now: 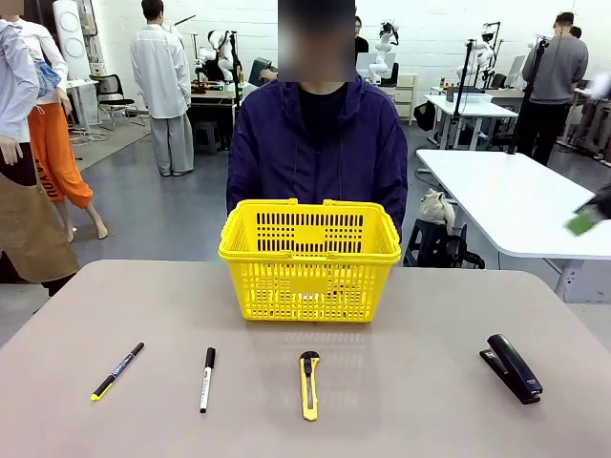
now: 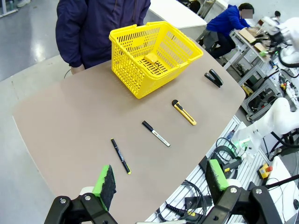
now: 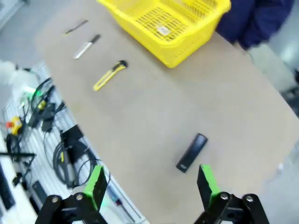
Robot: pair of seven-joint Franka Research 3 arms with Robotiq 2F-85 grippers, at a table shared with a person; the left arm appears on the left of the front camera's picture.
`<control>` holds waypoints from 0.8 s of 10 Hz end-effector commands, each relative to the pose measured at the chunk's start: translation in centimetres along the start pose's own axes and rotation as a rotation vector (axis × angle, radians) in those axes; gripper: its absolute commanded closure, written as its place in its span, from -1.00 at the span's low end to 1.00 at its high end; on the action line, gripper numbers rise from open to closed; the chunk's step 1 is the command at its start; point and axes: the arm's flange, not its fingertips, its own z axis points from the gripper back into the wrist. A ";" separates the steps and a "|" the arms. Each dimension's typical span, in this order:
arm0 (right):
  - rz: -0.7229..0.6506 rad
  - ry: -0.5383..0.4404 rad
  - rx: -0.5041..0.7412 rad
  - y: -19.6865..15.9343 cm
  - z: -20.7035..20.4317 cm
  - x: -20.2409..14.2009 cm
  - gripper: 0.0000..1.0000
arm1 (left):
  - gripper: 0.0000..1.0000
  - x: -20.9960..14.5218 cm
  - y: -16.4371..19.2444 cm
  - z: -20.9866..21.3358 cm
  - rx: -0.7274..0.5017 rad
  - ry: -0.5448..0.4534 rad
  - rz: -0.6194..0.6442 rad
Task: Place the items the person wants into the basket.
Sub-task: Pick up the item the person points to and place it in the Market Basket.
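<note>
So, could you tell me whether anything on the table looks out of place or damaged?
Nothing stands out: the basket stands upright, and the pen, marker, utility knife and stapler lie flat in a row on the table.

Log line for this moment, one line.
left gripper open | right gripper open | pen, marker, utility knife, stapler on table | basket by person
</note>
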 end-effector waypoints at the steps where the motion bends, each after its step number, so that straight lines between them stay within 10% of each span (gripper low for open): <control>1: 0.124 -0.147 0.239 -2.3 3.6 -4.1 -1.00 | -1.00 -0.1 0.0 0.0 -0.012 -0.015 -0.012; 8: 0.094 -0.503 0.211 -4.0 8.5 -14.0 -1.00 | -1.00 -0.1 0.0 0.0 -0.012 -0.015 -0.012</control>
